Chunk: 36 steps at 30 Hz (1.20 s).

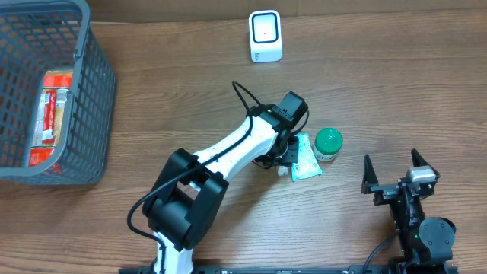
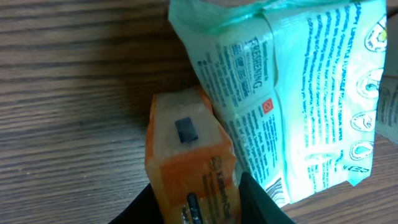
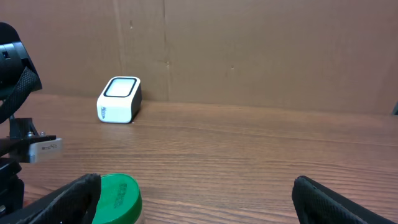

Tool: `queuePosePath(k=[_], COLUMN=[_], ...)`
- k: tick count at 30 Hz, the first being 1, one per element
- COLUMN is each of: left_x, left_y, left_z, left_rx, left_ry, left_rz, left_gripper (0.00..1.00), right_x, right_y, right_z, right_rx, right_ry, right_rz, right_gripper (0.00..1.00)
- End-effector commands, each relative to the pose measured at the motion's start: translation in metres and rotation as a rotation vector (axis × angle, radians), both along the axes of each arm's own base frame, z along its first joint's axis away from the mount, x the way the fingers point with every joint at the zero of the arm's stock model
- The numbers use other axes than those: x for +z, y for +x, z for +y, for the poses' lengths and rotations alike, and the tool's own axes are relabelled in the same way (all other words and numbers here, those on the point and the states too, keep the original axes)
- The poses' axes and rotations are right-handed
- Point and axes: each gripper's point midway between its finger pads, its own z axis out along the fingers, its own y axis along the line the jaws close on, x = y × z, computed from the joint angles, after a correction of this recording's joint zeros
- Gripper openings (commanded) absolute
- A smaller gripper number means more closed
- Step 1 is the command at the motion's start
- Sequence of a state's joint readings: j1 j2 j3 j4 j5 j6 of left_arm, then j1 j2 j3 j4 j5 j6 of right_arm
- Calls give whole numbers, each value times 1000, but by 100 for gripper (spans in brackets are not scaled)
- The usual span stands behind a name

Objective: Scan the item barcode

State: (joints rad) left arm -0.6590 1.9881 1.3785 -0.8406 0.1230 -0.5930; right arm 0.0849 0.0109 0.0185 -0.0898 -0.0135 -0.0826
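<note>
**Orange packet in the left hand, scanner well apart**

Grasps the orange packet (image 2: 186, 149) by its narrow sides with the left hand (image 2: 196, 200), at the middle of the table (image 1: 380, 68), just beside the wipes pack (image 2: 298, 93) and near the green-lidded jar (image 1: 329, 142). Probably grips so to leave a printed face free for the white scanner (image 1: 265, 36) at the far edge. Rests the right hand (image 1: 392, 164) released, wide apart, aside, likely to leave room.
</note>
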Motion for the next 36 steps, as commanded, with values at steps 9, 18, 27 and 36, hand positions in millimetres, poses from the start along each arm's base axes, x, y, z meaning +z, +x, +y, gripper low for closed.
queuePosePath(k=[9,18,27,36], left_x=[-4,-1,0,-3], left_y=[25,32,37,33], left_z=[19,3,1,29], left_rx=[80,62,56,69], left_ry=[22,-22,-30,26], left_rz=[-50,-98,-118,-63], left_gripper=[28,31,27,27], right_x=[-2,-2,-2,-2], right_y=[0,0,0,0], right_z=[-2,-2,-2,-2], right_rx=[-10,-10,-10,-10], right_ry=[-5,-4,-4,-4], right_rz=[-3,-3,-3,-3], right_gripper=[100,100,100,100])
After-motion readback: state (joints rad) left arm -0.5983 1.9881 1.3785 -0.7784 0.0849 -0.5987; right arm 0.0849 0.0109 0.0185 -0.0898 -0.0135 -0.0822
